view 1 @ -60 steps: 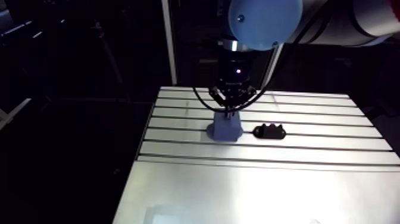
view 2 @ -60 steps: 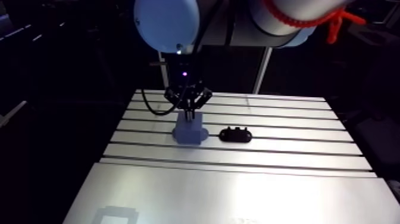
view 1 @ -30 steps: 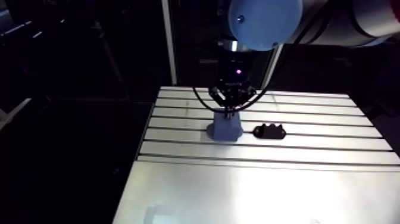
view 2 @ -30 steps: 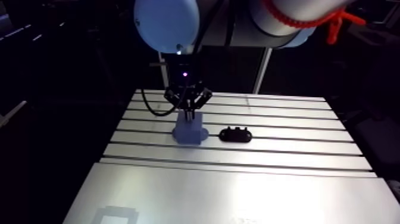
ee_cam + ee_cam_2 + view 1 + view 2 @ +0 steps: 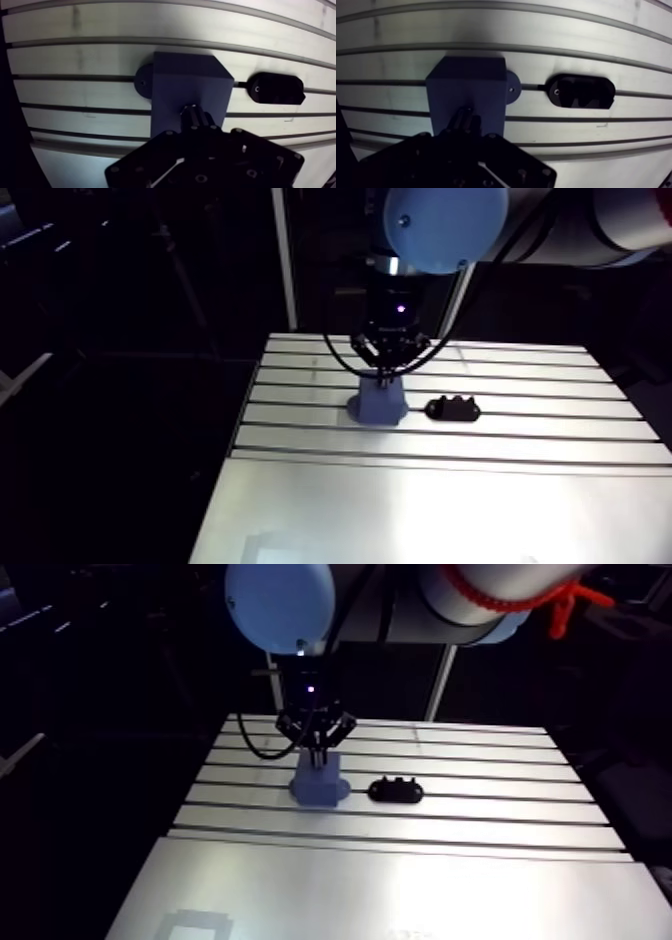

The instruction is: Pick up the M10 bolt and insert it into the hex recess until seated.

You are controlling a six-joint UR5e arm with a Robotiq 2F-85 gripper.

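A blue block (image 5: 192, 82) stands on the slotted table (image 5: 450, 488), with a round foot (image 5: 142, 82) at its side. My gripper (image 5: 196, 125) hangs straight over the block's top; in the arm view the gripper (image 5: 385, 370) sits just above the block (image 5: 378, 403). A dark threaded M10 bolt (image 5: 195, 116) sticks out from between the fingers, and its end meets the block's top face. The gripper is shut on the bolt. The hex recess is hidden beneath the bolt and gripper.
A black oblong holder (image 5: 276, 88) lies on the table beside the block, a short gap away; in the arm view the holder (image 5: 452, 407) is to the block's right. Slots run across the table, with a smooth plate (image 5: 420, 518) nearer the front edge.
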